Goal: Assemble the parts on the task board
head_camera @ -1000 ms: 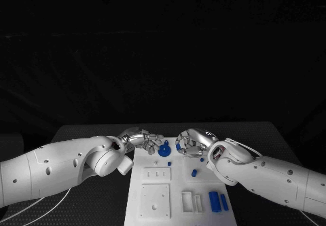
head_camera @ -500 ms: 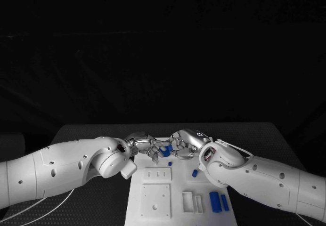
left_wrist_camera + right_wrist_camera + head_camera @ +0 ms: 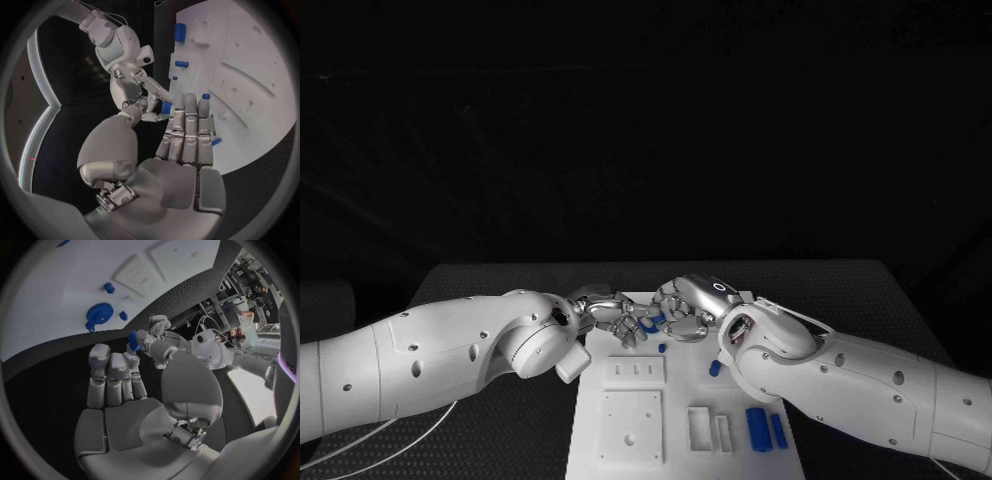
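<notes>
- Black desk (image 3: 877, 300) carries the white task board (image 3: 629, 395), which lies lengthwise in the middle, running away from the robot.
- Left arm (image 3: 430, 360) and right arm (image 3: 877, 380) both reach in over the far end of the board.
- Left robot hand (image 3: 606, 306) and right robot hand (image 3: 687, 304) face each other there, fingertips very close together above the board's far end.
- Left robot hand: in its own wrist view the fingers lie straight and side by side, with the thumb off to one side. The right wrist view shows a small blue part (image 3: 133, 340) at its fingertips. I cannot tell whether it is grasped or only touched.
- Right robot hand: in its own wrist view the fingers are curled and close together, with nothing in the palm. The left wrist view shows 1 finger stretched to a blue piece between the 2 hands. Grasping or released: cannot tell.
- Blue disc-shaped part (image 3: 99, 313) lies flat on the far end of the board, just beside the hands.
- 2 long blue bars (image 3: 754, 428) lie side by side at the board's near right corner, beside 2 narrow slots.
- 1 short blue cylinder (image 3: 714, 368) lies at the right edge, mid-board.
- 1 small blue peg (image 3: 661, 348) stands near the middle of the board, just nearer the robot than the hands.
</notes>
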